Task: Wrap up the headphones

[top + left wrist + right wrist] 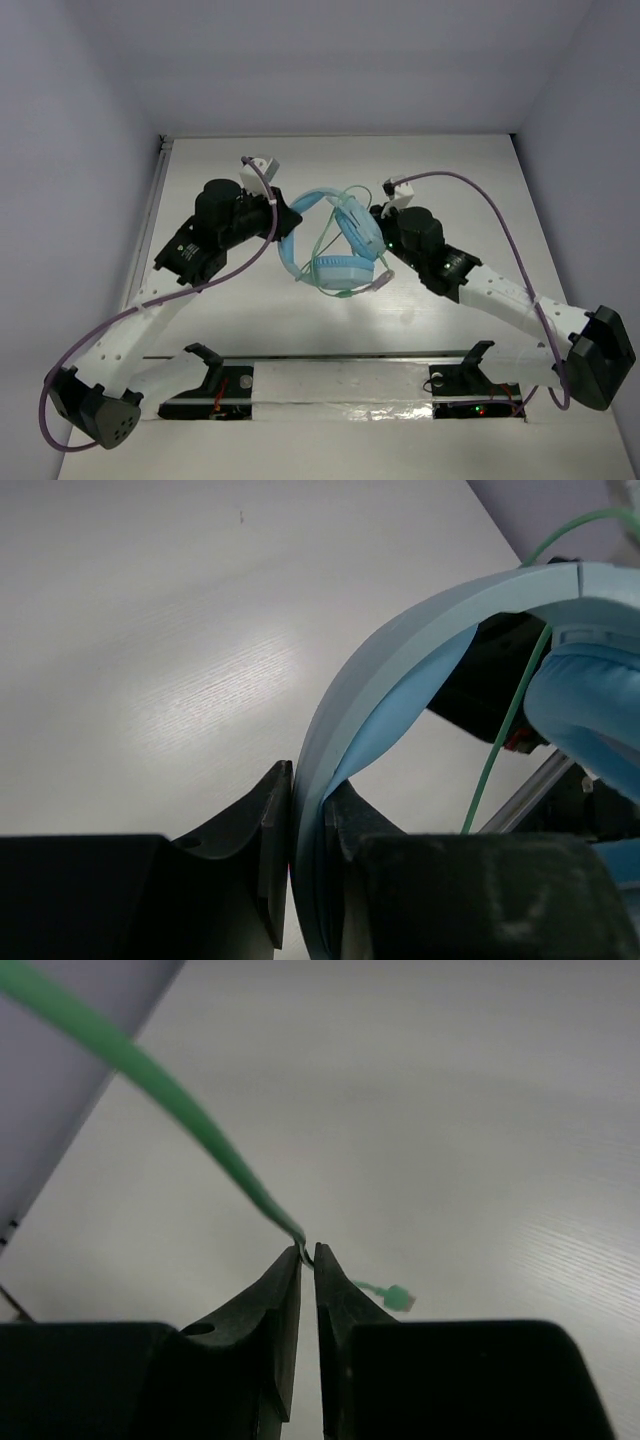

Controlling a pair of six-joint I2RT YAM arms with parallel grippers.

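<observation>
The headphones (340, 270) were held over the middle of the table (460, 180), between the two grippers. Just left of the table's centre, the left gripper (305, 780) was clamped tight on the blue headband (400, 630). Just right of centre, the right gripper (307, 1250) stood almost closed, its tips pinching the thin green cable (150, 1075). The plug (400, 1298) hung just past them, above the table.

Left of the headphones (345, 270), the left arm (140, 320) reached in, the left gripper (308, 780) clamped on the headband (400, 650). Opposite, the right arm (500, 290) reached in, the right gripper (308, 1252) pinching the cable (180, 1110) between 2 near-closed fingertips (288, 1272).
</observation>
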